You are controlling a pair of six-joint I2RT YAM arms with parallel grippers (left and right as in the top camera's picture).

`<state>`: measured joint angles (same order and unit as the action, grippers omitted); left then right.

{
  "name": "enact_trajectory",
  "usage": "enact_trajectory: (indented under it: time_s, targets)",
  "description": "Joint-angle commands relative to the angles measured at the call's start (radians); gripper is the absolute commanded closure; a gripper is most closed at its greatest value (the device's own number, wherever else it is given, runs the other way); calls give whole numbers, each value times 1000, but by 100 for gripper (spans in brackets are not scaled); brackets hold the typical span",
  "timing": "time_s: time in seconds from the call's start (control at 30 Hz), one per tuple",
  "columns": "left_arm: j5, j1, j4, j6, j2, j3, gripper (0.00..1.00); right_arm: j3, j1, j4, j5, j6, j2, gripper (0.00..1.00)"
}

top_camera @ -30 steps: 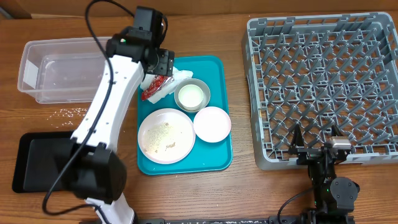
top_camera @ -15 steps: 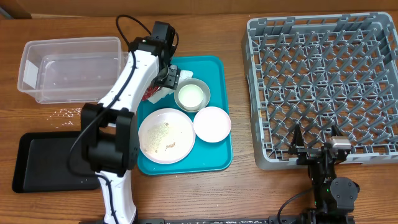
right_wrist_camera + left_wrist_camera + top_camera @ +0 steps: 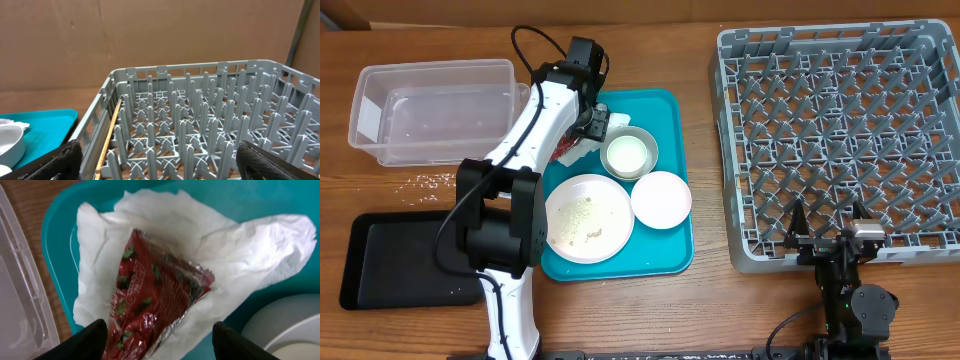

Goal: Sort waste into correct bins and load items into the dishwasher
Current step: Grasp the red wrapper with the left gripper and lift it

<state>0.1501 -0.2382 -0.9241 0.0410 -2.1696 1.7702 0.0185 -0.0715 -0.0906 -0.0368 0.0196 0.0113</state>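
The rack (image 3: 835, 140) fills the right side of the table and holds no dishes, so we judge loading has not begun. The right gripper (image 3: 160, 160) hangs at its near edge with its jaws spread wide and nothing between them. Left of the rack lies the teal tray (image 3: 670, 110), carrying all the dishes we can see. The clear tub (image 3: 360, 100) stands at the far left, and the black tray (image 3: 390, 260) sits nearer to us below it. On the teal tray, the plate (image 3: 620, 240), dusted with food bits, is nearest; the white bowl (image 3: 661, 199) is just beside it and the grey bowl (image 3: 628, 154) just behind. The napkin (image 3: 150, 220) lies crumpled in the tray's far left corner, next to the tub wall, and the red wrapper (image 3: 155, 295) rests on top of it. Loose crumbs (image 3: 435, 181) are scattered on the table between tub and black tray. The left gripper (image 3: 160, 347) hovers low over the wrapper, jaws apart with one finger on either side, and we see no pinch. We take the step in hand to be waste sorting, starting with the wrapper. The next move calls for pinching the foil alone, without snagging the napkin beneath, then carrying it to its bin; we cannot tell from here which bin that is.
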Motion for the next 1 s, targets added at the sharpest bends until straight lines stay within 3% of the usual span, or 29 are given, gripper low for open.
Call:
enact_trajectory:
  time_s: [0.0,0.13,0.67,0.97]
  targets:
    - [-8,-3,11,-21,-16,24,31,-10,-2,7,6,3,-8,0]
    - [2,-1,27,-73,-17,24,31,-10,-2,7,6,3,-8,0]
    - [5,12,29,-79,-18,4,40,-10,-2,7,6,3,-8,0]
    - [6,15,50,-101,-18,-42,36,-10,-2,7,6,3,-8,0]
